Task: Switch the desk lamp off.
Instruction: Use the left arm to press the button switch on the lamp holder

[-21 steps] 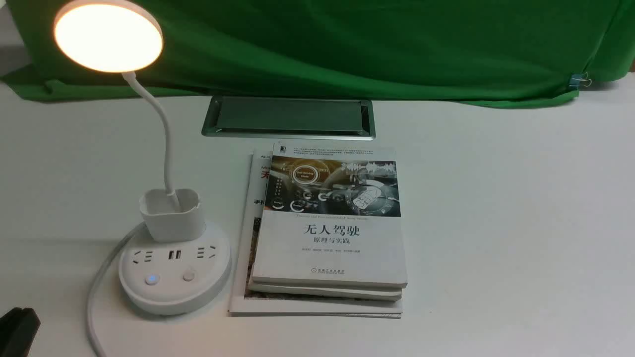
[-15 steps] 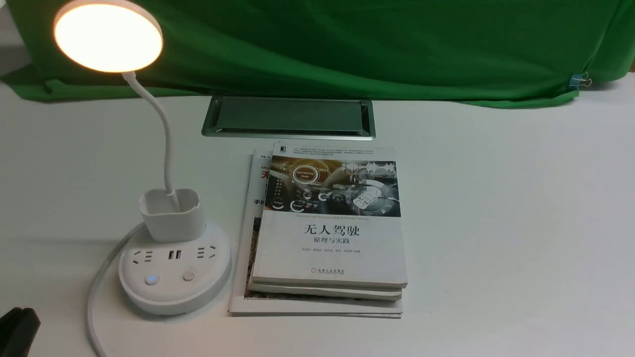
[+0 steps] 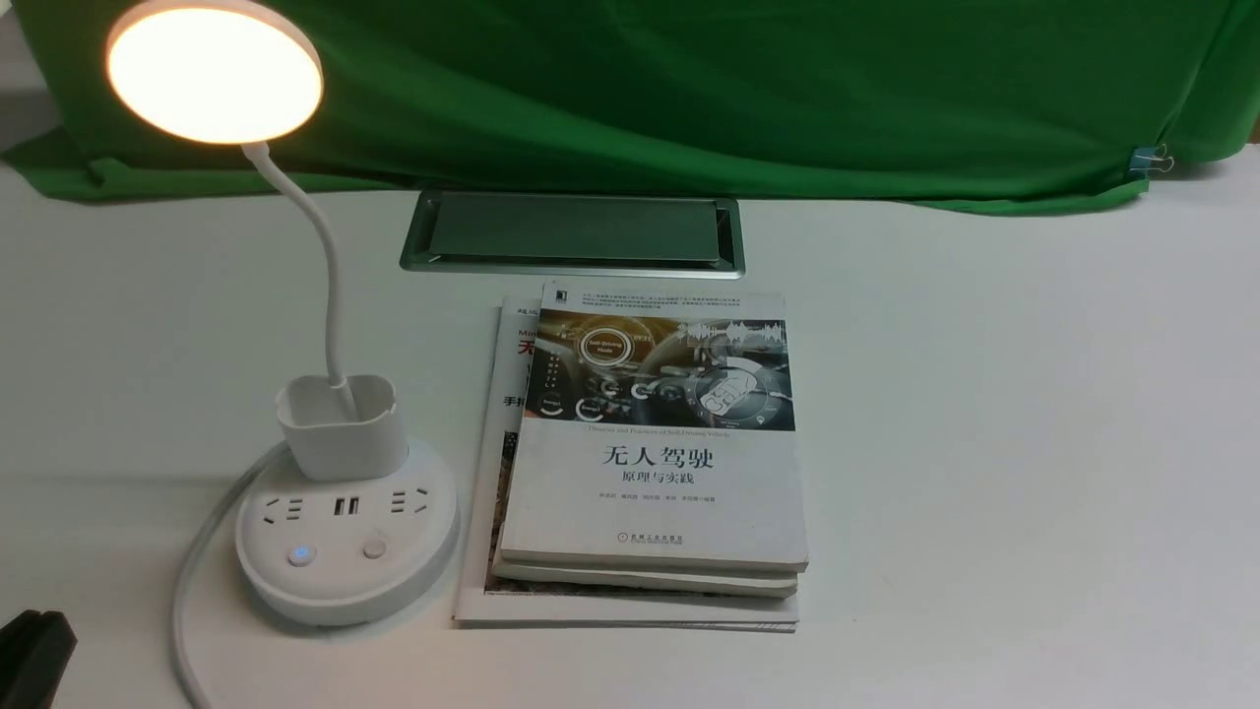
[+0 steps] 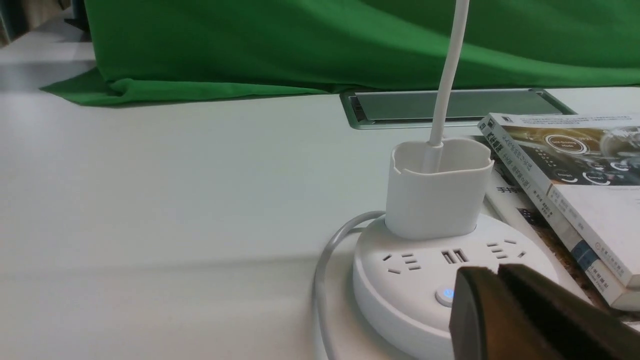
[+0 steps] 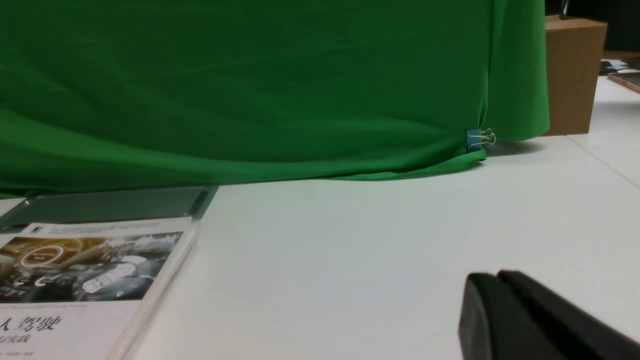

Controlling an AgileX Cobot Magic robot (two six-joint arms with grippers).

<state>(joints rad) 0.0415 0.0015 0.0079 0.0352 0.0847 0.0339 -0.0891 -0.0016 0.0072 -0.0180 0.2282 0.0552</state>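
Note:
The white desk lamp stands at the table's left. Its round disc head (image 3: 215, 71) glows warm, and a thin neck (image 3: 325, 266) runs down into a small cup holder (image 3: 342, 425) on the round socket base (image 3: 346, 537). The base carries a blue-lit button (image 3: 299, 554) and a plain button (image 3: 374, 547). My left gripper (image 3: 34, 645) is shut and empty at the front left corner, left of the base. In the left wrist view its shut tips (image 4: 497, 272) sit just in front of the base (image 4: 400, 280), beside the blue button (image 4: 444, 296). My right gripper (image 5: 495, 280) is shut and empty above bare table.
A stack of books (image 3: 655, 463) lies just right of the lamp base. The lamp's white cable (image 3: 187, 591) loops along the base's left side to the front edge. A metal cable hatch (image 3: 573, 232) sits behind the books, with a green cloth (image 3: 689, 89) along the back.
The left gripper has slipped slightly lower at the front left corner of the front view. The lamp is lit throughout.

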